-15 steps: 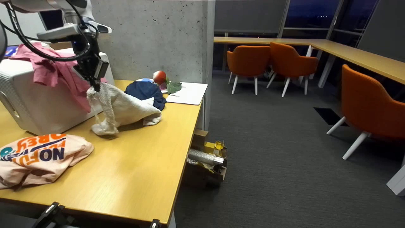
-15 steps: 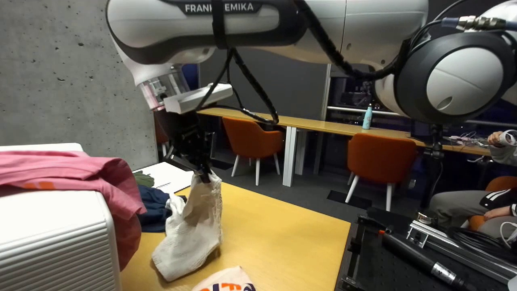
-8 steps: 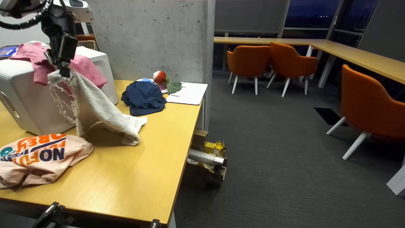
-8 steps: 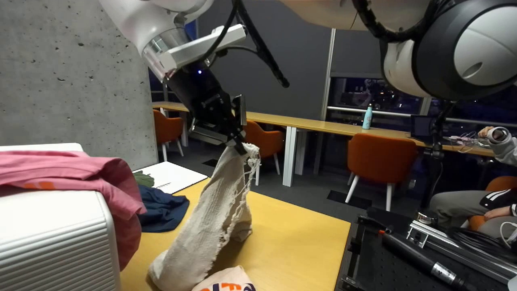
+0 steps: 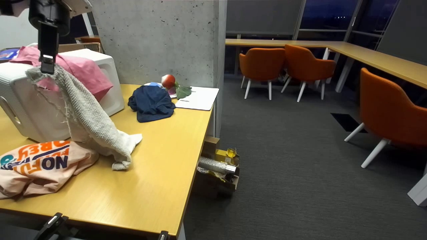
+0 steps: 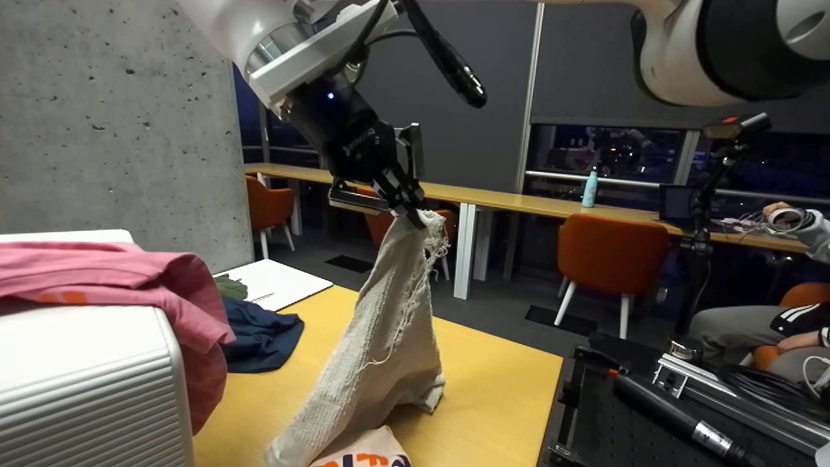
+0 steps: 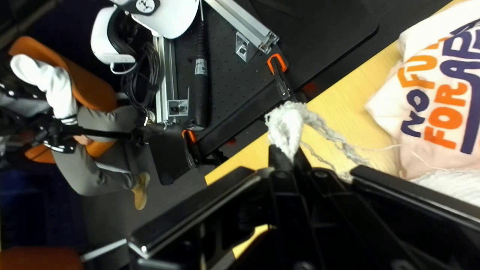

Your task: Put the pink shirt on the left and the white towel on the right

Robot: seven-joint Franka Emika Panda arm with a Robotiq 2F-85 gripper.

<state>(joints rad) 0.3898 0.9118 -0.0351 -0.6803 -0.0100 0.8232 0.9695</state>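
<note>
Your arm (image 6: 233,26) has swung higher and well across the bench (image 5: 146,193) since a second ago, drawing the white towel (image 6: 389,331) along. The towel hangs by its fringed end, its lower part trailing on the bench. Expect it to handle light, limp and soft — unlikely to slip or break — and best held by a thick fold of weave. Near its trailing part lies the pale pink shirt (image 5: 43,170); the two overlap in both exterior views, but whether they touch you can't tell. The navy cloth (image 5: 151,105), partly hidden behind the towel a second ago, now shows apart from it. Up top, your jaws are clamped on a small pinch of towel, loose threads (image 6: 436,245) dangling just beside.
</note>
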